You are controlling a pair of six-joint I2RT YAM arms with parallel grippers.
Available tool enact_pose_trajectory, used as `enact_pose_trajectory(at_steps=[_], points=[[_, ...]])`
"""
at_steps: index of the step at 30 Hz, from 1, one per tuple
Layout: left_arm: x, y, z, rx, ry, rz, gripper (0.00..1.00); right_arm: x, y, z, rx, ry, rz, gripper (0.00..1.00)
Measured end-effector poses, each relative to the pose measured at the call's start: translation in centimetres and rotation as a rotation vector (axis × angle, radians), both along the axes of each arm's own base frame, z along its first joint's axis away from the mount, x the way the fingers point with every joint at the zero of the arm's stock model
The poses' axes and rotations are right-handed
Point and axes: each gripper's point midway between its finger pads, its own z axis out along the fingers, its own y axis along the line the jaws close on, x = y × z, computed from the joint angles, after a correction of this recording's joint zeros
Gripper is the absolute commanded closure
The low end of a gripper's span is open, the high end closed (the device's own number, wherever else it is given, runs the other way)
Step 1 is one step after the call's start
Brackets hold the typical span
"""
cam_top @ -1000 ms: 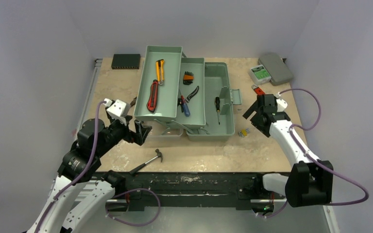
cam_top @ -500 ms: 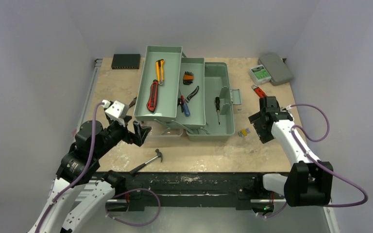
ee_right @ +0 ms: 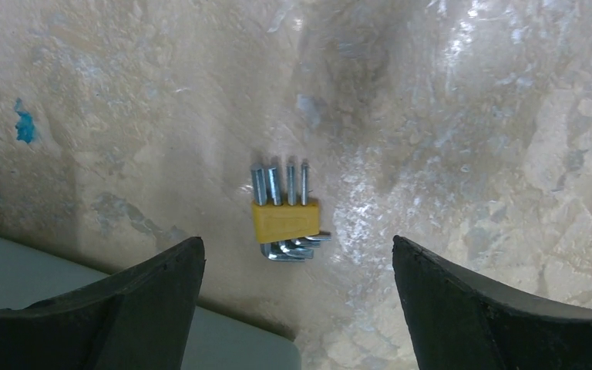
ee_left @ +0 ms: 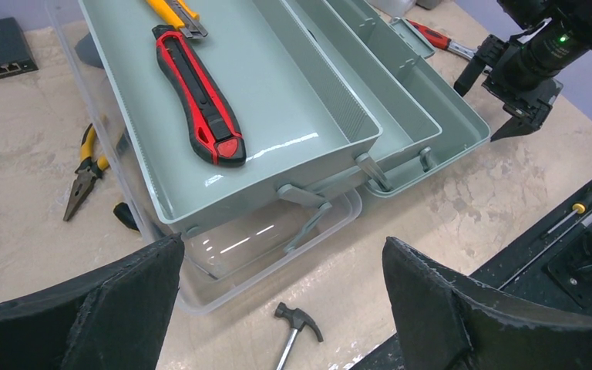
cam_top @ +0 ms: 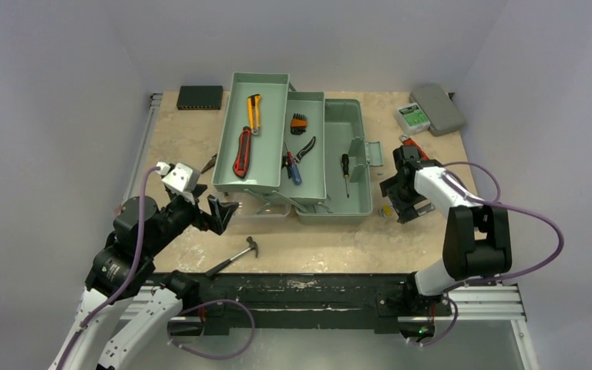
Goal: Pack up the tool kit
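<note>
We find the toolbox (cam_top: 352,119) open at mid-table with its trays folded out and partly packed: a red knife (cam_top: 242,152), a yellow knife (cam_top: 253,113), black-handled pliers (cam_top: 304,150) and a screwdriver (cam_top: 345,166) lie inside. Outside it lie a hammer (cam_top: 231,258) in front, yellow-handled pliers (ee_left: 85,166) to its left, a red-handled tool (cam_top: 410,144) to its right, and a yellow hex key set (ee_right: 284,218) off its right front corner. The right gripper (ee_right: 297,247) hangs over that set, jaws spread, grasping nothing. The left gripper (cam_top: 225,213), released and empty, hovers at the toolbox's left front. We judge the packing about half done, with the closing not yet begun.

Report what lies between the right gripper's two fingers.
A small hex key set in a yellow holder lies on the table between the open right gripper's fingers, untouched, as the right wrist view shows.
</note>
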Motion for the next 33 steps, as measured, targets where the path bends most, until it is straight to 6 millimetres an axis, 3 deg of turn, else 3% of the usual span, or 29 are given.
enact_pose_trajectory(at_steps=[6, 11, 20, 25, 33], points=[[-0.1, 0.1, 0.1, -0.002, -0.005, 0.001, 0.03, 1.3, 0.5, -0.7, -0.004, 0.028, 0.005, 0.19], [-0.1, 0.1, 0.1, -0.002, -0.007, 0.006, 0.03, 1.3, 0.4, -1.8, -0.014, 0.063, -0.001, 0.27], [-0.1, 0.2, 0.2, -0.003, -0.011, 0.008, 0.03, 0.7, 0.3, -2.9, -0.027, 0.059, -0.012, 0.59], [-0.1, 0.2, 0.3, -0.005, -0.013, 0.008, 0.03, 0.0, 0.1, -2.9, -0.036, 0.038, -0.031, 0.63], [-0.2, 0.3, 0.3, -0.006, -0.015, 0.009, 0.03, 0.0, 0.0, -2.9, -0.039, 0.035, -0.032, 0.87]])
